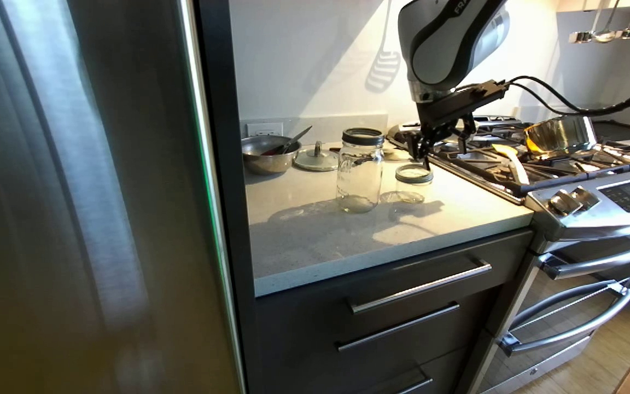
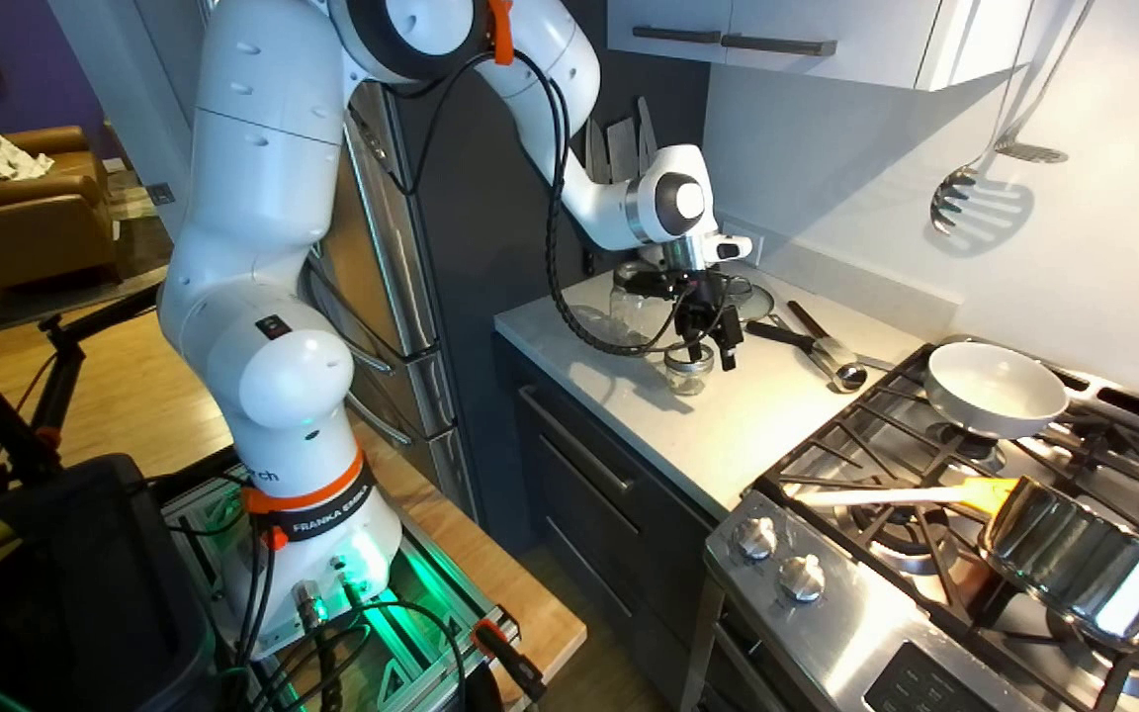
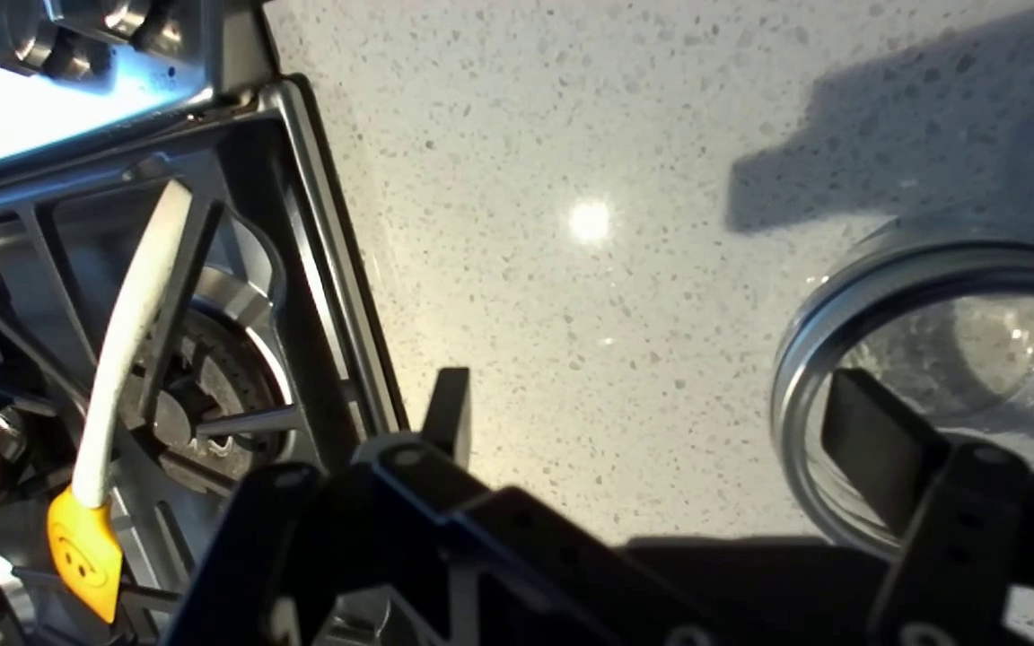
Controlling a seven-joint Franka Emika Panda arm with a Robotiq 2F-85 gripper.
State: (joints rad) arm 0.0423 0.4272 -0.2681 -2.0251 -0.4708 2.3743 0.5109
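Observation:
My gripper (image 3: 661, 422) is open and empty, pointing down above the counter; it also shows in both exterior views (image 1: 445, 155) (image 2: 712, 358). A short glass jar (image 1: 412, 189) with a metal ring on its mouth stands upright just below and beside it, also seen in an exterior view (image 2: 688, 376). In the wrist view one black finger overlaps the jar's ring (image 3: 791, 395), and the other is over bare counter near the stove. I cannot tell whether the finger is above or inside the mouth. A taller glass jar (image 1: 359, 178) with a dark ring stands next to the short one.
The gas stove (image 2: 832, 554) adjoins the counter (image 1: 315, 241). It bears a shiny pot (image 2: 1089, 564), a white bowl (image 2: 995, 391) and a white-handled yellow spatula (image 3: 127, 345). A metal bowl (image 1: 268, 161), a glass lid (image 1: 316, 160) and utensils (image 2: 817, 351) lie behind the jars. The fridge (image 1: 91, 219) borders the counter.

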